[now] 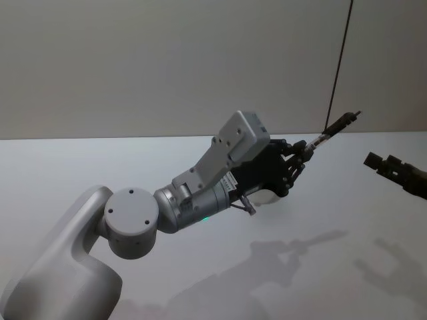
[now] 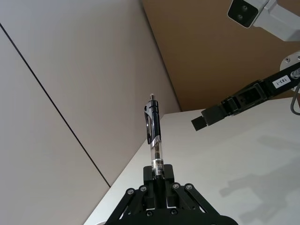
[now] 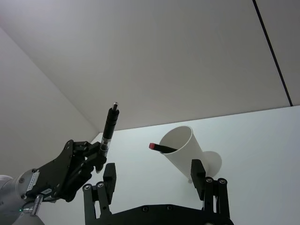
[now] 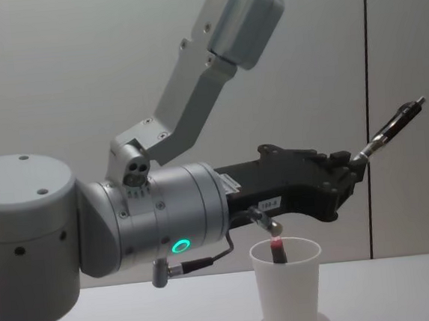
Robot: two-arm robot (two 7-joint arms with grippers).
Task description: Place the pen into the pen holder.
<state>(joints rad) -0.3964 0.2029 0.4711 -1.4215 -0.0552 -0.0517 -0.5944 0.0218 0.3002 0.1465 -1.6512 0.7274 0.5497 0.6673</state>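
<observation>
Above the white table (image 1: 67, 167), the left gripper (image 1: 305, 152) clamps the pen (image 1: 337, 127), higher than the pen holder (image 4: 290, 289).

A: Any legible text?
B: White sticker (image 2: 281, 81) on the right gripper (image 2: 199, 124) body: "183-1", middle digit shaky.
A: Left gripper (image 4: 353, 159)?
B: Second sticker (image 4: 268, 203) on its black body, too small to read.

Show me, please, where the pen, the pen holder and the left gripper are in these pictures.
pen (image 2: 154, 136): left wrist view, on the middle of its barrel.
pen holder (image 4: 288, 293): chest view, on its front wall.
left gripper (image 2: 158, 171): left wrist view, between its fingertips, shut on the pen.
</observation>
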